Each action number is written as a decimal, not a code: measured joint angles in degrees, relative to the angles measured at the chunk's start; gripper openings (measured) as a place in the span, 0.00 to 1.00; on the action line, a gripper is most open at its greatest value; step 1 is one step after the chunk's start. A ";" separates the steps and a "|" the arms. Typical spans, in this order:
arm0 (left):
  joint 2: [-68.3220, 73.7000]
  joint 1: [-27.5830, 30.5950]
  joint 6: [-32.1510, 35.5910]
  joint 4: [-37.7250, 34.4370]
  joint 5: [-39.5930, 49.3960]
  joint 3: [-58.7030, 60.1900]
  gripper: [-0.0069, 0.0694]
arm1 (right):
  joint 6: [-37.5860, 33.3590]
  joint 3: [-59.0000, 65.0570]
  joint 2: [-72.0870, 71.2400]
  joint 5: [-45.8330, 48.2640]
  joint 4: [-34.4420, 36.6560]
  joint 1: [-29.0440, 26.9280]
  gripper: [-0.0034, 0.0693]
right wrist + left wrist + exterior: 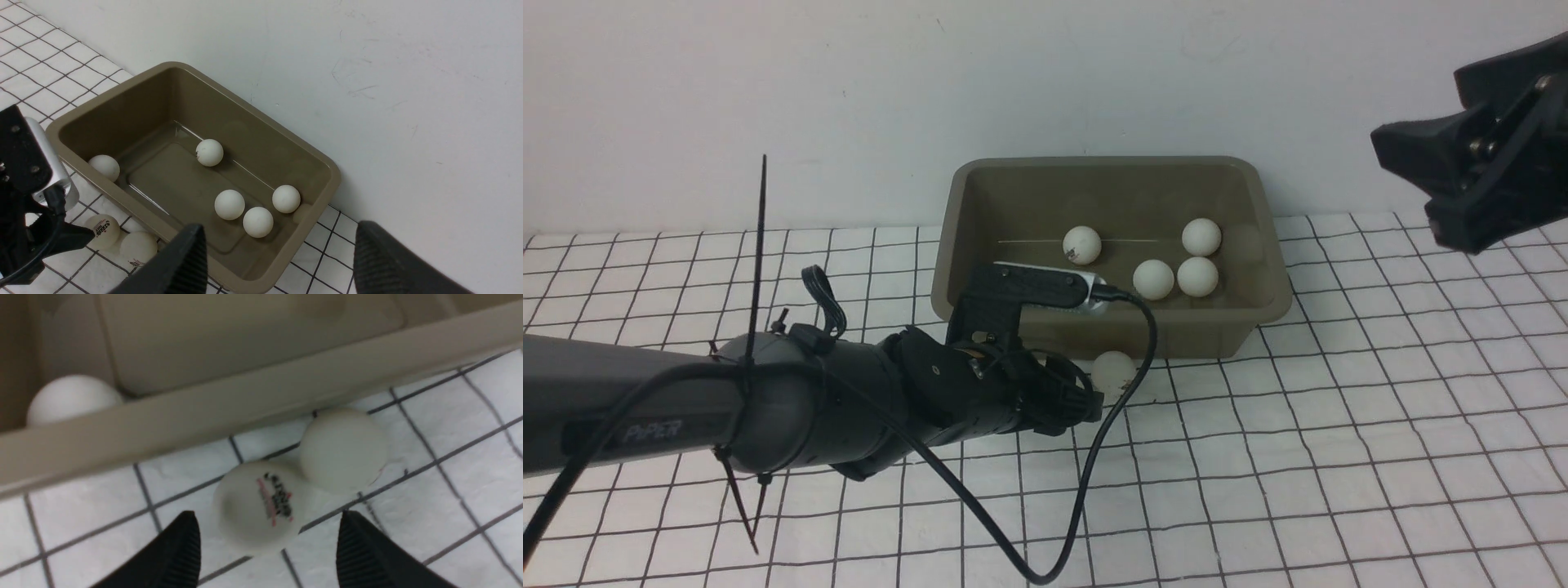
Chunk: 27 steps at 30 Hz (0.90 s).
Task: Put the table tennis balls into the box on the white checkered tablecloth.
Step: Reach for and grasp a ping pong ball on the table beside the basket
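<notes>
- L arm led: the left gripper (267,528) hung low over the tablecloth (470,428), jaws apart and empty, w/ cloth showing either side of the target.
- Target sat dead ahead. The logo ball (257,506) lay on the cloth partly btwn the two fingertips, touching neither as far as the wrist cam showed. A short push fwd and a close looked like all the pick needed.
- Being round, it gave no long axis to line up on; its neighbour mattered more. The other ball (343,449) touched it on the far side, so the pair ran on a slant from the jaws toward the box. A closing finger could knock the second one away.
- Both strays were matte white, the nearer w/ dark and red print facing up, the other w/ a small print low on its side.
- Just beyond stood the box (245,404), olive-grey w/ a flared rim; the farther ball rested close under its near wall, outside it.
- Inside lay five balls (229,204): one in the corner by the L arm, one mid-floor, three bunched toward the R end.
- Farthest off, the right gripper (280,228) was raised high at the box's R, jaws apart, nothing in them, well apart from both strays. L arm was clearly nearer.
</notes>
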 joint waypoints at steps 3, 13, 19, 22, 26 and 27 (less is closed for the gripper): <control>0.00 -0.05 0.00 0.07 0.63 -1.33 0.63 | -0.05 0.00 0.00 0.00 0.00 0.00 0.66; 3.50 -0.05 0.00 0.20 1.91 -2.05 0.63 | -0.34 0.00 0.00 0.00 0.00 0.00 0.66; 5.36 -0.05 0.00 0.25 1.78 -2.10 0.63 | -0.39 0.00 0.00 -0.36 0.04 0.00 0.66; 6.35 -0.05 0.00 1.22 1.35 -2.10 0.63 | -0.39 0.00 0.00 -0.42 0.04 0.00 0.66; 6.61 -0.05 0.00 1.64 -0.48 -2.10 0.63 | -0.39 0.00 0.00 -0.42 0.04 0.00 0.66; 6.61 -0.05 0.00 1.62 -0.98 -2.16 0.62 | -0.39 0.00 0.00 -0.42 0.04 0.00 0.66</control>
